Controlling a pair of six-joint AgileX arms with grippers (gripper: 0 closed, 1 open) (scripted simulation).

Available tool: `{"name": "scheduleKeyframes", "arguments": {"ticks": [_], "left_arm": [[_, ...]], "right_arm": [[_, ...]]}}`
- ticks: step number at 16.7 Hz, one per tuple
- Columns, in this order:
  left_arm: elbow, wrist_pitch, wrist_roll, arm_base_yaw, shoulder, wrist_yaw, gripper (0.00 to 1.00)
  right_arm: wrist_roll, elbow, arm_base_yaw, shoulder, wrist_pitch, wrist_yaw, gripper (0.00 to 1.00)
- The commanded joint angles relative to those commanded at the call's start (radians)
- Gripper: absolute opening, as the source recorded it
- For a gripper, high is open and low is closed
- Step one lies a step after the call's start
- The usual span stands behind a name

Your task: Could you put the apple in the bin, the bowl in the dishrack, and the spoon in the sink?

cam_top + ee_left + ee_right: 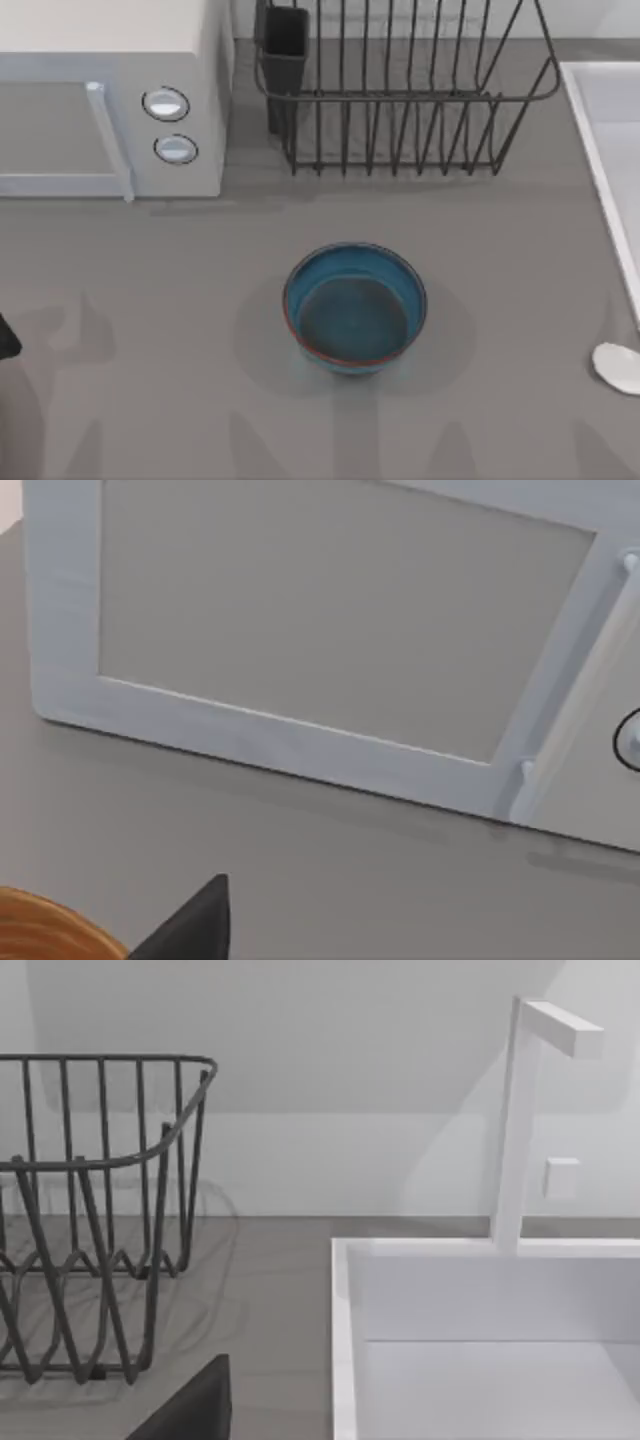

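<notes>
Your bowl [356,308] sits upright in the middle of the table [150,300], open side up, well apart from everything else, so there's room to come at its rim from any side. The dishrack [400,95] stands behind it at the back edge, with its dark cutlery cup [285,45] at the corner nearest the microwave [110,100]. The sink [610,150] runs along the table's right side, and the spoon [618,366] lies on the tabletop just in front of it, head showing, not yet in the basin.

From your left wrist you're facing the microwave door [330,630], with a dark finger tip [195,920] at the frame edge and an orange, wood-grained curved edge [50,930] beside it; what that is I can't tell. From your right wrist you see the dishrack [95,1210] and the sink [480,1340] with its tap [525,1120], plus one dark finger tip [195,1405].

Jaw state: cannot tell for either arm. Neither looks to be near the bowl or spoon; I'd judge both are parked. Bowl and spoon steps remain undone.
</notes>
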Motion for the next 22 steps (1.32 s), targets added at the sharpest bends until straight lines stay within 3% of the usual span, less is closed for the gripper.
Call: {"name": "scheduleKeyframes", "arguments": {"ticks": [5,13,17,22], "left_arm": [[-0.155,0.178,0.181,-0.086,-0.211,-0.049,1.0],[-0.165,0.188,0.193,-0.088,-0.224,-0.058,1.0],[-0.165,0.188,0.193,-0.088,-0.224,-0.058,1.0],[-0.165,0.188,0.193,-0.088,-0.224,-0.058,1.0]], "right_arm": [[0.0,0.0,0.0,0.0,0.0,0.0,1.0],[0.009,0.026,0.009,0.026,-0.016,-0.001,1.0],[0.063,0.167,0.065,0.187,-0.117,-0.007,1.0],[0.182,0.457,0.189,0.565,-0.361,-0.019,1.0]]}}
